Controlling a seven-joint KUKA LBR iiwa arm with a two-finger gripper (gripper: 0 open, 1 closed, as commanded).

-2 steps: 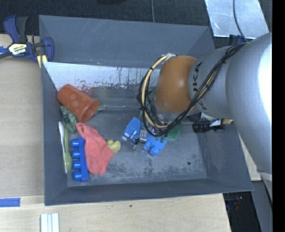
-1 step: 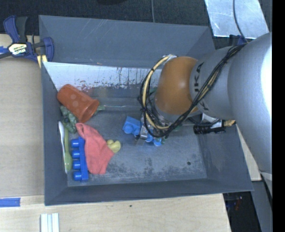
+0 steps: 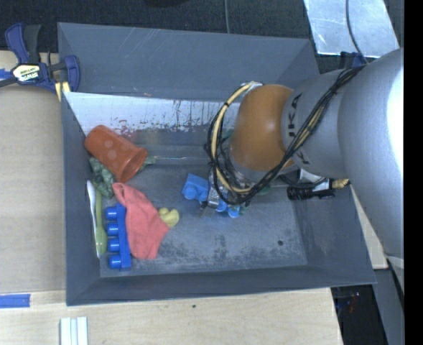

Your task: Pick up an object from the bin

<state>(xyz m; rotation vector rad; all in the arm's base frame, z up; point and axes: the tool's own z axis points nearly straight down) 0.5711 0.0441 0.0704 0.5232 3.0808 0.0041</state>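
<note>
Hand (image 3: 215, 205) over blue plastic obj (image 3: 193, 188) (mid bin (image 3: 182, 57)).

Blue block (image 3: 193, 187) — small, bright, angular plastic piece lying on the bin (image 3: 268, 243) floor near the middle; right side hidden.

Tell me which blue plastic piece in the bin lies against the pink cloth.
The long studded blue plastic brick at the bin's lower left; the crumpled pink cloth lies against it. The small blue plastic block sits apart, mid-bin, beside the gripper.
</note>
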